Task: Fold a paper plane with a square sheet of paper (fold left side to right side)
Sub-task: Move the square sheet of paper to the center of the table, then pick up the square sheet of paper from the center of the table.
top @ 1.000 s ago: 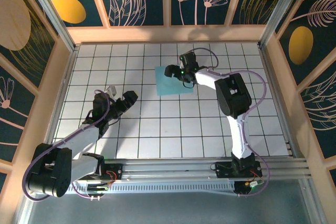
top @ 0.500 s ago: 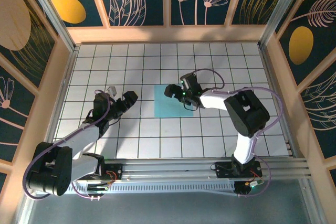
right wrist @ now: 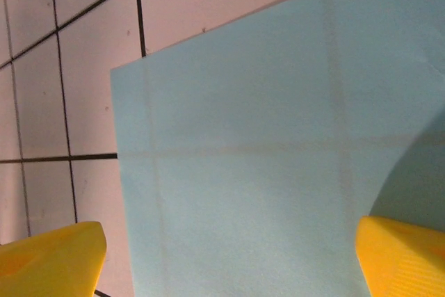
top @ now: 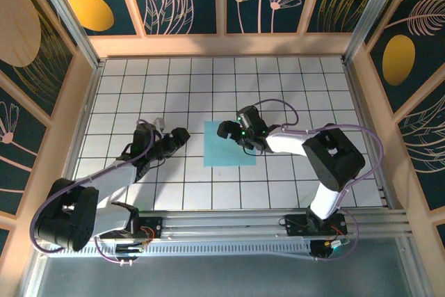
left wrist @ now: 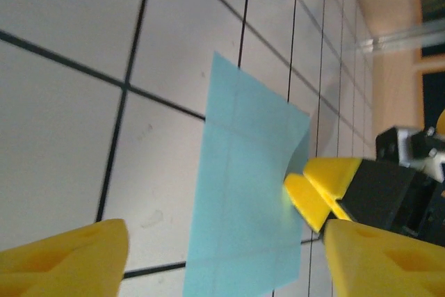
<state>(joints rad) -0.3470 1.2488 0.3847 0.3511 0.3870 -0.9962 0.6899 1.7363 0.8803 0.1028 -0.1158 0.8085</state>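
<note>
The square sheet of paper: lies flat and open on the white grid table, light blue. Has four sides all the same, so has no long way and no pointy end. Sits almost straight with the black lines of the tiles. Lets those lines show faintly through. Has a shadow at one edge, as seen from the left wrist.

The right gripper: hangs low over the far part of the sheet, close to the middle of its far edge. Holds its yellow fingers wide apart. Has one finger over the sheet. Has the other finger right at the shadow on the sheet. Looks to touch the paper there; cannot tell for sure. Does not pinch the sheet between both fingers.

The left gripper: sits to the left of the sheet, near it but apart from it. Points toward the sheet's left edge. Holds its fingers spread open, low over the bare tiles.
</note>
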